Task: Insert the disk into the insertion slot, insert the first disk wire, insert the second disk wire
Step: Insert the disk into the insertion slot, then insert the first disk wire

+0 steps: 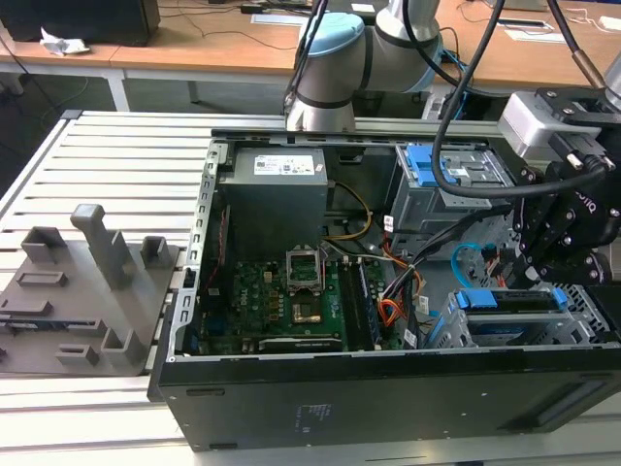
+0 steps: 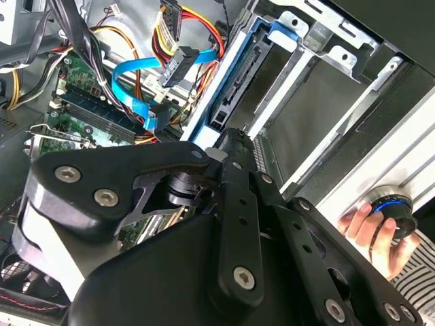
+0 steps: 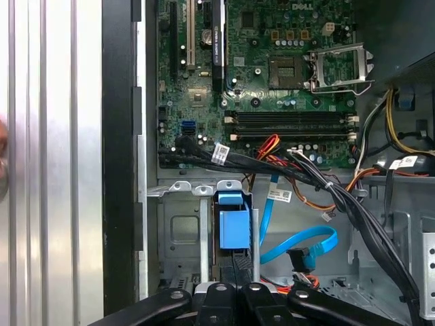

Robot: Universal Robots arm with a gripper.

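Now the hand [image 1: 541,277] hangs closed, gripping nothing (its tips just at the blue carrier's end), over the disk [image 1: 512,301], which sits in the insertion slot [image 1: 587,325] at the exterior view's near right. Nearby, the second disk wire [image 3: 299,241] loops loose, its plug free.

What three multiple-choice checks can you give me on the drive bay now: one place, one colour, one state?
1. Where is the disk? A on a wooden shelf; B in the insertion slot; C in a cardboard box.
2. What colour is the looped second disk wire? A light blue; B green; C white.
3. How is its plug? A seated in the disk; B hanging free; C wrapped in tape.
Key: B, its blue carrier sits between the slot's walls; A, the loop shows light blue; B, the plug dangles beside the slot, apart from the disk.
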